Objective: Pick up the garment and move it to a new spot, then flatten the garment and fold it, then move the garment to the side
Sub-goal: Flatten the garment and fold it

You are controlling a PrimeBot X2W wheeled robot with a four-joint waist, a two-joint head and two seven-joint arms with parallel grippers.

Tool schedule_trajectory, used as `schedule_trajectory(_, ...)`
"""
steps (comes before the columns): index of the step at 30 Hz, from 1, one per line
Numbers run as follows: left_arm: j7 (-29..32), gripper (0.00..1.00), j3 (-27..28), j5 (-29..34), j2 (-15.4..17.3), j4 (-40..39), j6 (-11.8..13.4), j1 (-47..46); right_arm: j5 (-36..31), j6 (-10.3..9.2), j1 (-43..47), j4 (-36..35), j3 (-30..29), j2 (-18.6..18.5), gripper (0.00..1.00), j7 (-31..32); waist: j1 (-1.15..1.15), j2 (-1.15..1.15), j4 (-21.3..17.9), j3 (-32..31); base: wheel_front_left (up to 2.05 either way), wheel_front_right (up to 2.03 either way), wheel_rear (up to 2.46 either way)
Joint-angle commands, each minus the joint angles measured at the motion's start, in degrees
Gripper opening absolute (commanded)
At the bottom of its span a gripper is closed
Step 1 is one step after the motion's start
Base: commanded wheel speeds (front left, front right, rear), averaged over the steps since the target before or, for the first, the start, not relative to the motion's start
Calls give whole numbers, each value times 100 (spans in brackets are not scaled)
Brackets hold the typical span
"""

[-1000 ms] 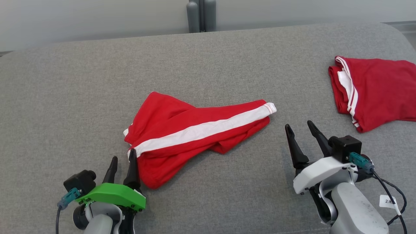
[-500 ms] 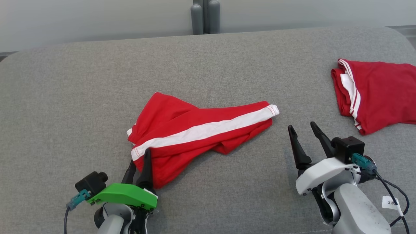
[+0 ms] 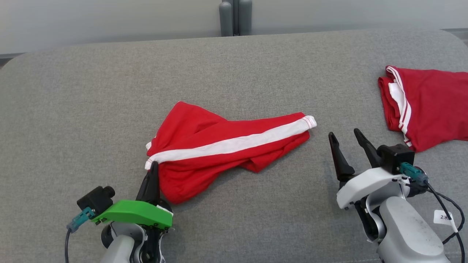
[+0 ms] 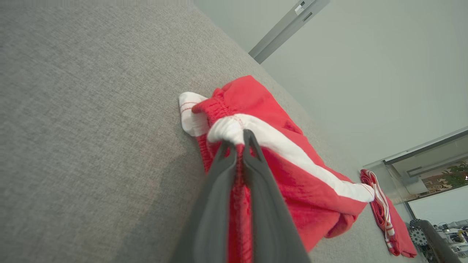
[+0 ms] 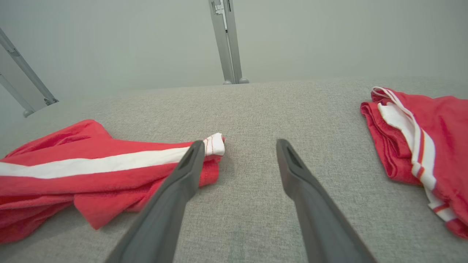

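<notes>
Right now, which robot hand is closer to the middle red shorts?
Left. The left gripper is shut on the middle red shorts at the waistband corner; the right gripper stands open, apart, beyond their right end.

You have one piece of writing to go on: a small white tag (image 3: pixel 441 217) at the lower right of the head view, hanging just beside the right arm's pale forearm (image 3: pixel 406 226). It carries dark handwriting that begins with a "2"; the mark after it is too small and blurred for you to read with any certainty.
</notes>
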Motion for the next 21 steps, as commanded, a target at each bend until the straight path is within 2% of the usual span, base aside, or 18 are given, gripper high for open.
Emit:
schedule_trajectory(1,-13,0,30,97,12,-52,-13,17,105,-10,-139,61,15,-41,100,-24,0,0,32,30,0,0,0)
schedule_trajectory(12,-13,0,-221,325,3,-137,-13,-64,1338,-10,-861,814,496,-77,100,210,0,0,248,229,0,0,0)
schedule_trajectory(21,-14,0,-292,395,-15,-214,-13,-163,2206,-9,-1261,1156,741,-153,100,364,0,0,342,401,0,0,0)
